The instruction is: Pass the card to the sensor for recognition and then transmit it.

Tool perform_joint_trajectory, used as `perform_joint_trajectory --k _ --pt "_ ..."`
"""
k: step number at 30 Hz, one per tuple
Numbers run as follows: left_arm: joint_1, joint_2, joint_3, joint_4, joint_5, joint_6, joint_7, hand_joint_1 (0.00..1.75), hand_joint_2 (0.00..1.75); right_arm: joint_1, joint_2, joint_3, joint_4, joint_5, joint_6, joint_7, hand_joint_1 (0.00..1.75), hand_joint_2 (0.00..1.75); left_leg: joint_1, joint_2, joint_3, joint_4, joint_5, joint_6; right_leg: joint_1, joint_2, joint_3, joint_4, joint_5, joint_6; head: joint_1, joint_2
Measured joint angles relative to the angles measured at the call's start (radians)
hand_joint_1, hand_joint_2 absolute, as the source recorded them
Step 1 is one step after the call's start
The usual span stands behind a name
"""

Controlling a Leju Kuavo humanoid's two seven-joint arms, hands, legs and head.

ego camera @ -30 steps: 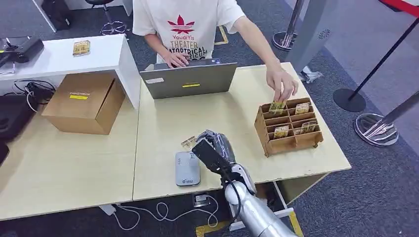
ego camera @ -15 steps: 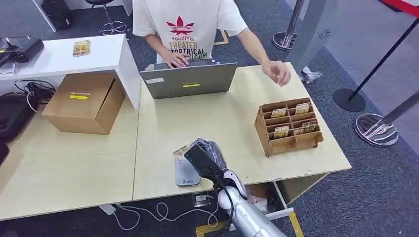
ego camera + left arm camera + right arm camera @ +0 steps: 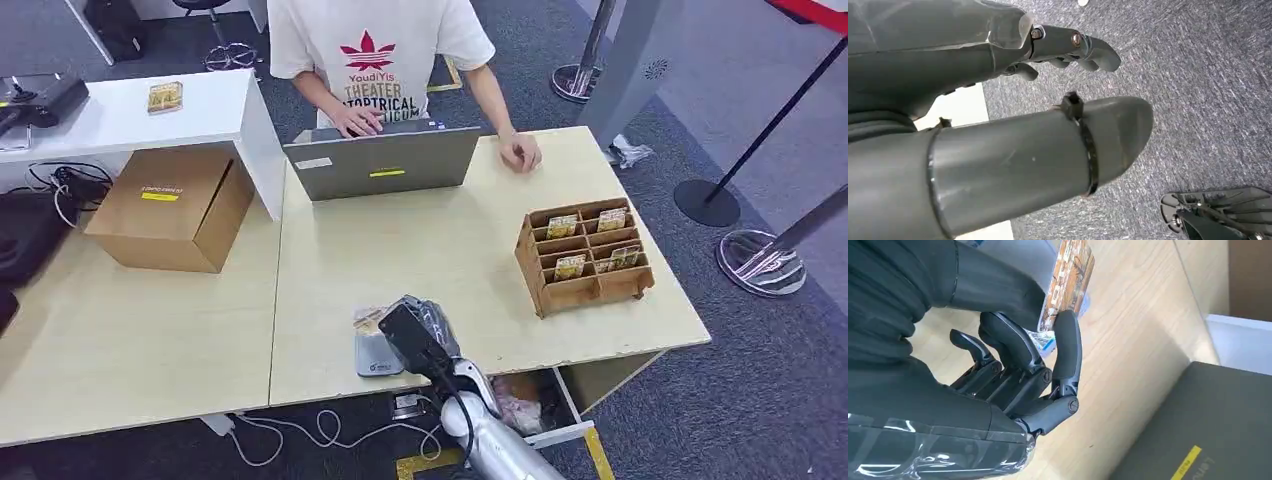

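My right hand (image 3: 420, 325) pinches a small patterned card (image 3: 369, 320) between thumb and a finger. It holds the card just over the grey card reader (image 3: 376, 356) lying near the table's front edge. In the right wrist view the card (image 3: 1066, 282) stands at a slant between my thick thumb and a dark finger (image 3: 1066, 347), above the pale tabletop. My left hand (image 3: 1063, 42) hangs beside my body over grey carpet, fingers open with nothing in them.
A wooden card rack (image 3: 585, 255) with several cards stands at the right. A person (image 3: 380, 55) sits behind a laptop (image 3: 382, 160) at the far edge, one hand (image 3: 520, 152) resting on the table. A cardboard box (image 3: 172, 205) sits at the left.
My right hand has carried the card left and toward the front edge, over the reader. The person's hand has left the rack and drawn back to the table by the laptop.
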Motion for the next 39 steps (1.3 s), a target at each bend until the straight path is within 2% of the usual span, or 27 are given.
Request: perform_joint_trajectory --k 20,39 --pt "0.005 0.003 -0.002 0.000 0.047 0.012 0.000 0.00 0.00 -0.018 -0.025 -0.005 0.061 0.000 0.022 -0.024 1.75 1.75 0.000 0.000 0.000 0.000 0.000 0.000 0.000 0.000 0.000 0.000 0.000 0.000 0.000 0.000" --pt "0.005 0.008 -0.001 0.000 0.053 0.018 0.006 0.00 0.00 -0.041 0.002 -0.005 0.177 -0.028 0.036 -0.031 1.75 1.75 0.000 0.000 0.000 0.000 0.000 0.000 0.000 0.000 0.000 0.000 0.000 0.000 0.000 0.000"
